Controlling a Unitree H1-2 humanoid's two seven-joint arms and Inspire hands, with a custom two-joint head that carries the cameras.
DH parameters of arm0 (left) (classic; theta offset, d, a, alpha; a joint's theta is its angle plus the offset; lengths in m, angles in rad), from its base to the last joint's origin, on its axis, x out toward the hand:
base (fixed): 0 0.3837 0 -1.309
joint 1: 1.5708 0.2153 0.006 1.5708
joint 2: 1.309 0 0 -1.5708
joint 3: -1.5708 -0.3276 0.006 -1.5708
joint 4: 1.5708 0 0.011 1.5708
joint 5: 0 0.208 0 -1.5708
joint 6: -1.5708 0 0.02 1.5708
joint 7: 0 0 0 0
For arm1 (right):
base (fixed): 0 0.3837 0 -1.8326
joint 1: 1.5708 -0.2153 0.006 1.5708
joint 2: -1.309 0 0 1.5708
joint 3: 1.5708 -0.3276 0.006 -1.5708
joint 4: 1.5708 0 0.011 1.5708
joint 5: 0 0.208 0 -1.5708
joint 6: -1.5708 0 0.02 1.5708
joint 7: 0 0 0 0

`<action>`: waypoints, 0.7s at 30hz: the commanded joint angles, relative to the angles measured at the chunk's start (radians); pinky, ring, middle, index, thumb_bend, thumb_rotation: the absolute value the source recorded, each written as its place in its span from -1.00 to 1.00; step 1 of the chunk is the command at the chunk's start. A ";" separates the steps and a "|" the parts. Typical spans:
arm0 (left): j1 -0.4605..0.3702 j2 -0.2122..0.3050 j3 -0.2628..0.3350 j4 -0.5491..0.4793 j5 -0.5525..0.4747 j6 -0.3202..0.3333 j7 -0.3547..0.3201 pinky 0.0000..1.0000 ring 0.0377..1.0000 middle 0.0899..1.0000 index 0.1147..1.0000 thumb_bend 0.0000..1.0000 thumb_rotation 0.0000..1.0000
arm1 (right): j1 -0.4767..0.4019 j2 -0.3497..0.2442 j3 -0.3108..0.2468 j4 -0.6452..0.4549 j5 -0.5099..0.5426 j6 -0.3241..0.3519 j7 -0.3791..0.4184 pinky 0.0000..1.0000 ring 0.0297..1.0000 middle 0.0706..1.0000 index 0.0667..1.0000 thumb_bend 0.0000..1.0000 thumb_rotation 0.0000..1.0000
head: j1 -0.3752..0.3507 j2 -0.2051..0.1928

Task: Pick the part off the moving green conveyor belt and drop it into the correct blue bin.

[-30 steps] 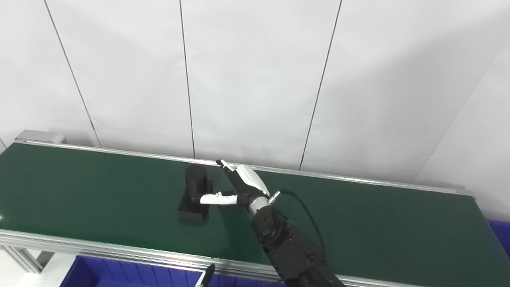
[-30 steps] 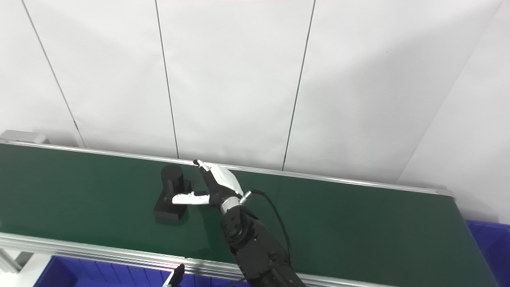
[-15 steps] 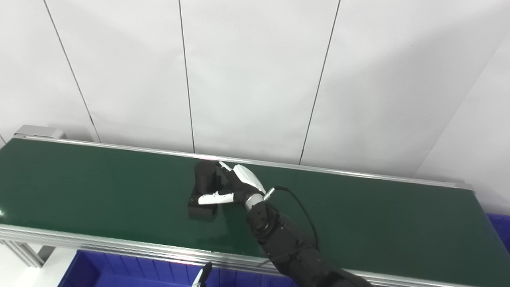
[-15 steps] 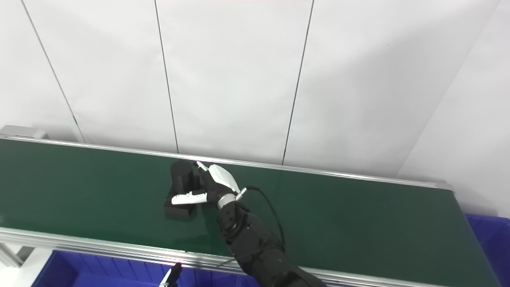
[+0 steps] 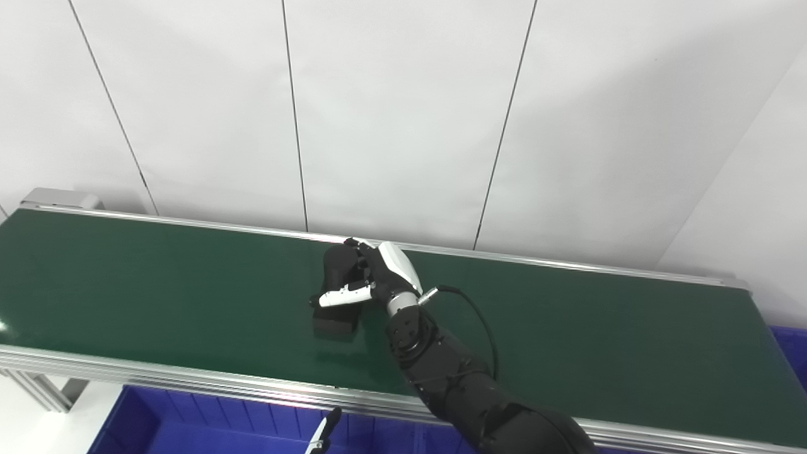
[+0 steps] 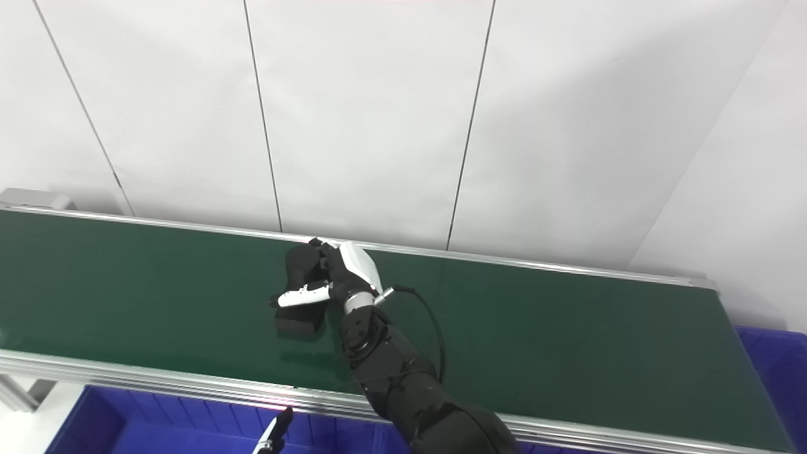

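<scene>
The black part has a flat block base and an upright cylinder, and it stands on the green conveyor belt near the middle. My right hand reaches in from its right side. Its fingers curl over the cylinder's top and far side, and the white thumb crosses the front. The base still rests on the belt. The same grasp shows in the right eye view, with the right hand on the part. Only a fingertip of my left hand pokes up at the bottom edge.
A blue bin sits below the belt's near rail at the lower left. Another blue bin lies past the belt's right end. Aluminium rails edge the belt. White wall panels stand close behind it.
The part has ridden the belt to the right into my right hand. The fingers, spread apart a second ago, have closed round the cylinder. The view has shifted slightly.
</scene>
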 commanded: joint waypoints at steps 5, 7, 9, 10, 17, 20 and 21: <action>0.002 0.003 -0.003 -0.034 0.014 -0.041 0.011 1.00 1.00 0.99 0.94 0.95 1.00 | -0.070 0.044 -0.042 0.016 0.043 -0.064 -0.139 0.04 -0.08 0.04 0.05 0.10 -0.99 | -0.001 0.002; 0.001 0.004 -0.004 -0.034 0.016 -0.041 0.013 1.00 1.00 0.98 0.95 0.94 1.00 | -0.072 0.044 -0.042 0.018 0.042 -0.059 -0.159 -0.04 -0.15 -0.05 -0.02 0.04 -1.00 | -0.003 0.003; 0.001 0.004 -0.004 -0.033 0.020 -0.041 0.016 1.00 1.00 0.98 0.94 0.94 1.00 | -0.072 0.043 -0.040 0.021 0.039 -0.060 -0.185 -0.21 -0.22 -0.12 -0.01 0.02 -1.00 | -0.003 0.004; 0.001 0.004 -0.004 -0.032 0.020 -0.041 0.017 1.00 1.00 0.98 0.94 0.94 1.00 | -0.071 0.043 -0.039 0.022 0.038 -0.060 -0.195 -0.24 -0.23 -0.14 -0.01 0.02 -1.00 | -0.003 0.004; -0.012 0.009 -0.010 -0.026 0.016 -0.041 0.029 1.00 1.00 0.97 0.94 0.89 1.00 | -0.059 0.036 -0.006 0.029 0.013 -0.080 -0.263 -0.10 -0.16 -0.02 -0.08 0.02 -1.00 | -0.010 0.008; -0.015 0.010 -0.011 -0.024 0.009 -0.041 0.028 1.00 1.00 0.98 0.95 0.91 1.00 | -0.051 0.031 0.003 0.032 0.007 -0.098 -0.279 -0.16 -0.19 -0.06 -0.04 0.02 -1.00 | -0.011 0.009; -0.017 0.011 -0.012 -0.024 0.008 -0.041 0.030 1.00 1.00 0.98 0.95 0.92 1.00 | -0.047 0.029 0.006 0.032 0.005 -0.105 -0.286 -0.19 -0.21 -0.09 -0.03 0.02 -1.00 | -0.012 0.009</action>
